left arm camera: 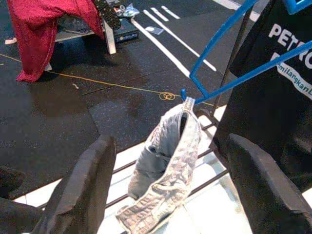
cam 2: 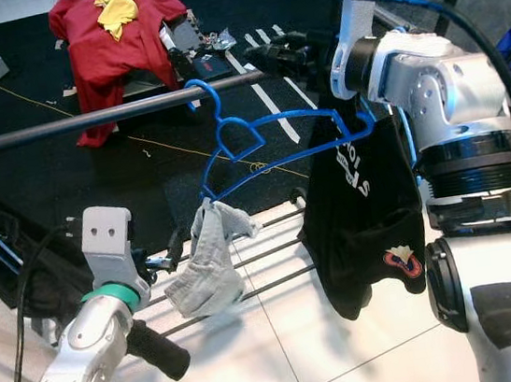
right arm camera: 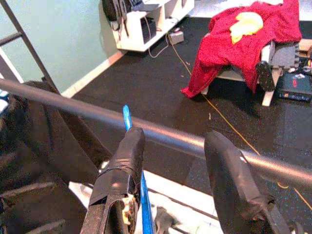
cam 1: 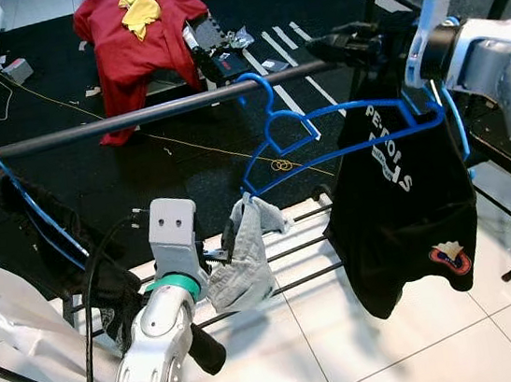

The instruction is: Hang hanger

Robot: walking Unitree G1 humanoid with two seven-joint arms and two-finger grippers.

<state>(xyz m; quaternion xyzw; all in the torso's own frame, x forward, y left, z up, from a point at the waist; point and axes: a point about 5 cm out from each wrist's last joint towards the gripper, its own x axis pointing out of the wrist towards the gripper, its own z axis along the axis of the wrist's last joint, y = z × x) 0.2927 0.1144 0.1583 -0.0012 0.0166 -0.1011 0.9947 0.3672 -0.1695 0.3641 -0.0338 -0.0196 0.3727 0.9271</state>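
Hanger (cam 1: 324,135) hooked over rail (cam 1: 87,130), apparently; right gripper (right arm camera: 173,183) spread.

Through the left wrist camera I see my left gripper (left arm camera: 168,187) with its jaws spread wide, one black finger (left arm camera: 80,187) on each side of a grey cloth (left arm camera: 165,168). The cloth hangs clipped to the low tip of the blue hanger (left arm camera: 219,63), not touched by either finger. A black shirt (left arm camera: 278,92) with white lettering hangs behind the hanger just beside the cloth. Beneath run thin dark rack bars (left arm camera: 204,151) over white tile. Farther off, a red garment (left arm camera: 44,29) lies over a low stand on the black floor (left arm camera: 73,107).
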